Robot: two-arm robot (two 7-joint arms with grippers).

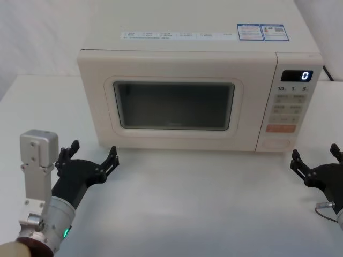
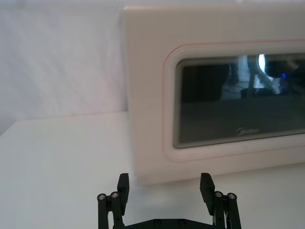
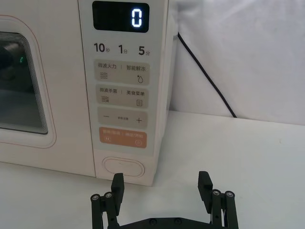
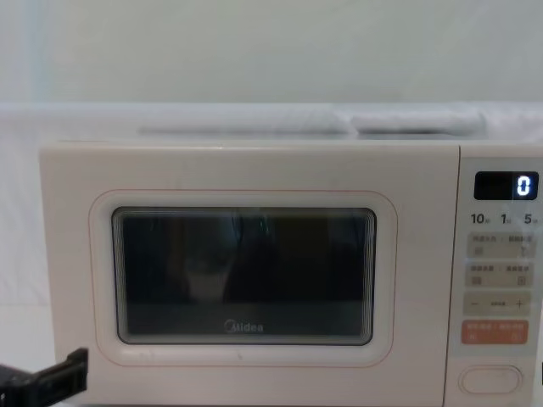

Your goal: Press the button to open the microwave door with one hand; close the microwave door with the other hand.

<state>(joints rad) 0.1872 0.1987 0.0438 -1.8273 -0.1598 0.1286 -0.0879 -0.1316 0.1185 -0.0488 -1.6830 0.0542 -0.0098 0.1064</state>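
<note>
While the microwave door (image 1: 174,104) sits closed, left hand (image 1: 92,155) and right hand (image 1: 316,159) rest low, fingers spread.

cream microwave (image 1: 193,96) sits on the table, its door (image 1: 174,104) shut, dark window facing forward; display reads 0; plain oval button (image 3: 123,167) lowest on the right panel.
</note>
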